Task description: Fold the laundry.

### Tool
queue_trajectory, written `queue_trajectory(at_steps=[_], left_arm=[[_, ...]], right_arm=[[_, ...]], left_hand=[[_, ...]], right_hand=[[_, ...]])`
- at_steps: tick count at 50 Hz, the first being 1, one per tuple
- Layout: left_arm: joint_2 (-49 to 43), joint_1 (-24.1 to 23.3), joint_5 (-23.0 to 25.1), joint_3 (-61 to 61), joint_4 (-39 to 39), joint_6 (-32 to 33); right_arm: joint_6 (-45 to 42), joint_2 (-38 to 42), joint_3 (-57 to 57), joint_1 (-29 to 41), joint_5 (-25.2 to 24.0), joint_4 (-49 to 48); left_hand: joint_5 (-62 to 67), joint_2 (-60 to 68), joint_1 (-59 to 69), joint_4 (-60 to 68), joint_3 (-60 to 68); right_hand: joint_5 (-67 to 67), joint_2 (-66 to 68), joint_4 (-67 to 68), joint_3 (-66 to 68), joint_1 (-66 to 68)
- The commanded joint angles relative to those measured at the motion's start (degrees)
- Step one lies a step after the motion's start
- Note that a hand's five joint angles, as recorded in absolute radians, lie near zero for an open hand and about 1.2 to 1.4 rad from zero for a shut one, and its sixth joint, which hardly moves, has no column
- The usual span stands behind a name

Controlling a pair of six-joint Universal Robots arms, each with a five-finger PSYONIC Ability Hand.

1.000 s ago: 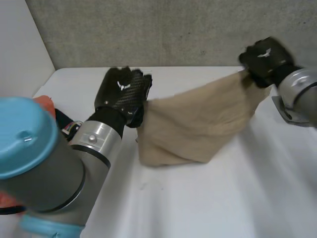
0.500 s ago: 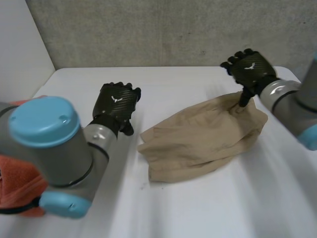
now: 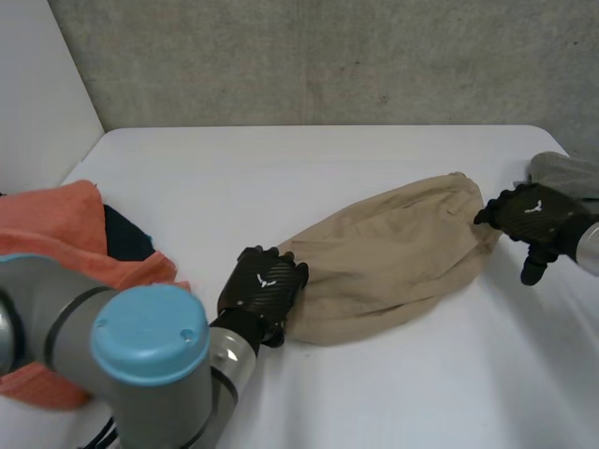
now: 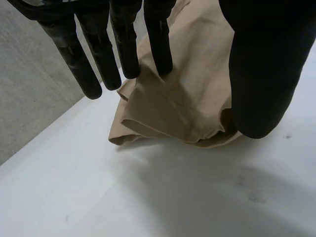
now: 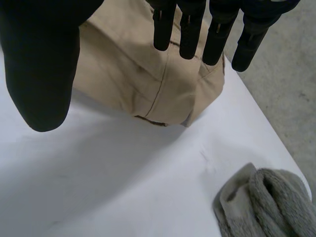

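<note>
A tan garment point(image 3: 393, 257) lies crumpled across the white table point(image 3: 393, 393), running from near the middle out to the right. My left hand point(image 3: 262, 292) hovers at its near left end. In the left wrist view its fingers point(image 4: 101, 57) are straight and apart from the thumb, just above the garment's folded edge point(image 4: 182, 94), holding nothing. My right hand point(image 3: 538, 217) sits at the garment's right end. In the right wrist view its fingers point(image 5: 190, 34) point straight over the seamed end point(image 5: 148, 74), open and empty.
A grey fluffy cloth point(image 3: 562, 170) lies at the table's right edge, also beside my right hand as a grey roll point(image 5: 269, 202). An orange cloth point(image 3: 65, 234) and a dark item point(image 3: 126, 234) lie at the left. A concrete wall point(image 3: 328, 56) stands behind the table.
Both hands let go of the lifted garment, which dropped flat onto the table. The left hand moved nearer to its left end; the right hand came down at its right end.
</note>
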Motion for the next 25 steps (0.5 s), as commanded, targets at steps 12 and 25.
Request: queue_trajectory(at_steps=[12,25], left_arm=[[-13.5,0.2,-0.2,12.7,-0.1,0.3],[-1.9,1.4,-0.8,13.2,-0.1,0.3]], right_arm=[[4.3,14.7,-3.5,0.3,-3.6,-20.6],[7.6,9.6,-5.9,1.7,-1.7,-18.8]], left_hand=[[22.4,21.2,20.8,22.1,21.3],[53.6,52.4,51.9,53.3,52.5]], right_hand=[[26.8,26.3,25.3,25.3,25.1],[61.9,61.5,60.4,60.5,60.2]])
